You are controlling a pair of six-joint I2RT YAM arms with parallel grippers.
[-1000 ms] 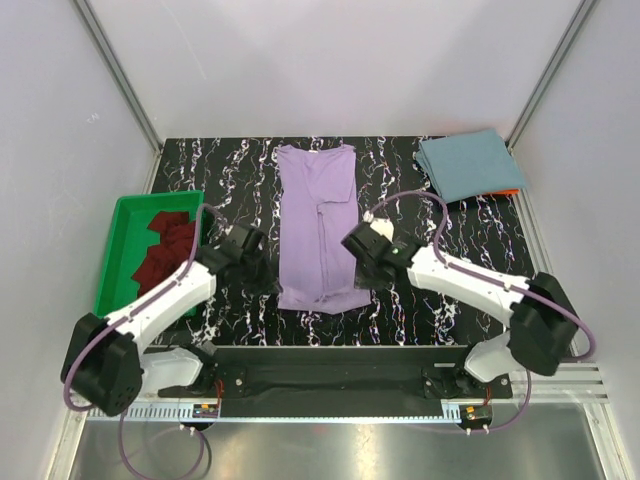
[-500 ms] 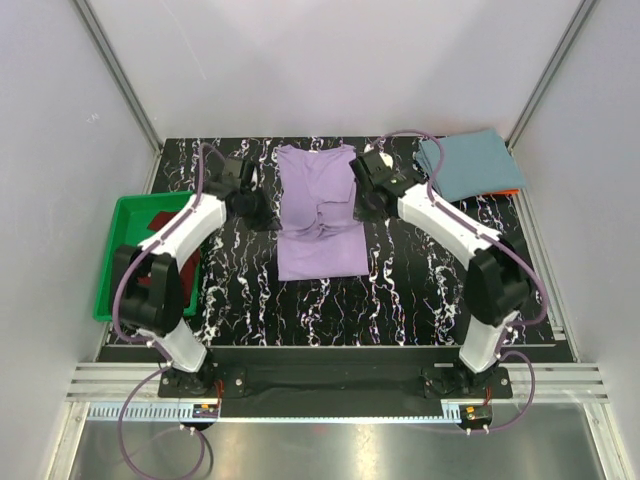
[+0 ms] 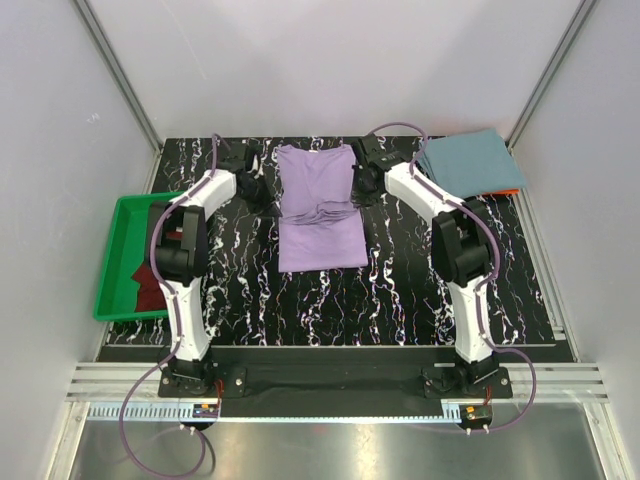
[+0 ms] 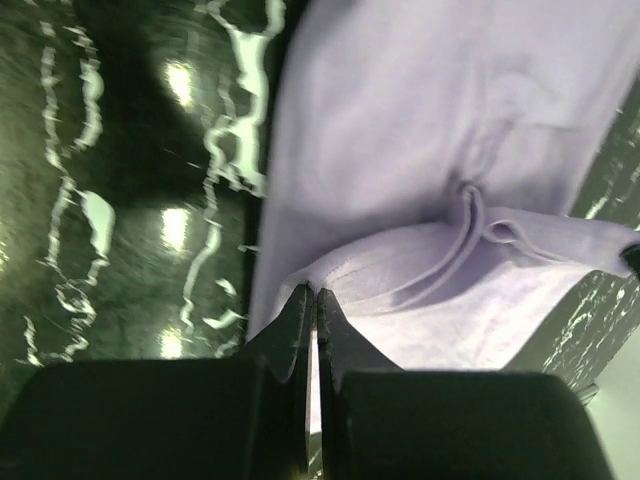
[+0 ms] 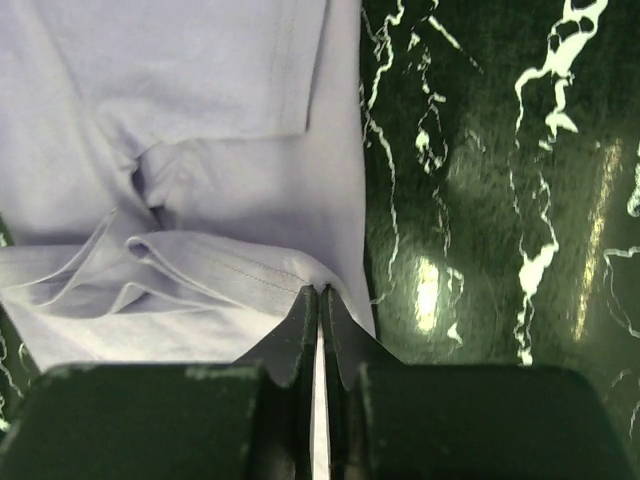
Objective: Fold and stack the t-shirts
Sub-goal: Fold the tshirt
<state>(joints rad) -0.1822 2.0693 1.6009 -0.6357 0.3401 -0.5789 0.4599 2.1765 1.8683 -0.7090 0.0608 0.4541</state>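
The lavender shirt (image 3: 318, 230) lies lengthwise in the middle of the table (image 3: 400, 290), collar toward the far edge. Its lower part is doubled back over its body, so a rumpled hem line runs across it about halfway up. That hem is held at both ends. The left gripper (image 3: 258, 190) is closed tight on the cloth at the shirt's left edge, and the left wrist view shows its fingertips (image 4: 310, 295) pinching a thin layer of fabric. The right gripper (image 3: 362, 185) is clamped on the matching corner at the right edge, where a stitched hem runs into its closed tips (image 5: 320, 292). Holding both corners level probably keeps the hem straight and taut, so the fold can land square rather than skewed. A teal shirt (image 3: 468, 163) sits folded in the far right corner, likely the start of the stack. A maroon shirt (image 3: 148, 282) waits crumpled in the green tray (image 3: 115, 255) at the left edge, not yet folded.
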